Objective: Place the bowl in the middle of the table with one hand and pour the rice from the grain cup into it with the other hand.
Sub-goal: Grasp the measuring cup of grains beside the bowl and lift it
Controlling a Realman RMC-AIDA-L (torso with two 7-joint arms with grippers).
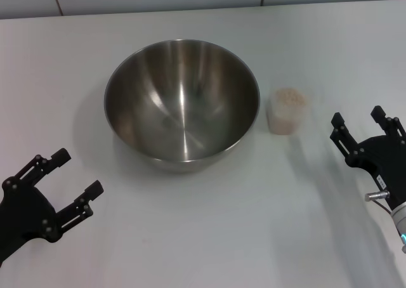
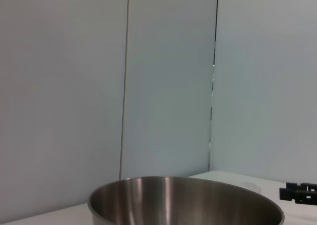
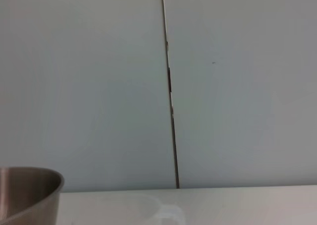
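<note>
At table centre sits the large stainless-steel bowl (image 1: 182, 102); the small clear plastic grain cup (image 1: 288, 110) of rice stands just right. Right pincer (image 1: 362, 129), wide, should approach level, gripping mid-body. Left pincer (image 1: 66, 177) idles wide.

I seem to be working at a bare test bench in a lab or robot workroom, not a lived-in kitchen. The table (image 1: 190, 224) before me is plain white and smooth, with only a steel bowl (image 1: 182, 104) and a small clear cup (image 1: 288, 110) of rice (image 1: 290, 98) set out like props. Along the far side stands a wall (image 2: 168, 76) of pale grey panels with thin dark seams between them, undecorated. My own black left gripper (image 1: 73, 174) and right gripper (image 1: 358, 120) reach in over the table from either side.
</note>
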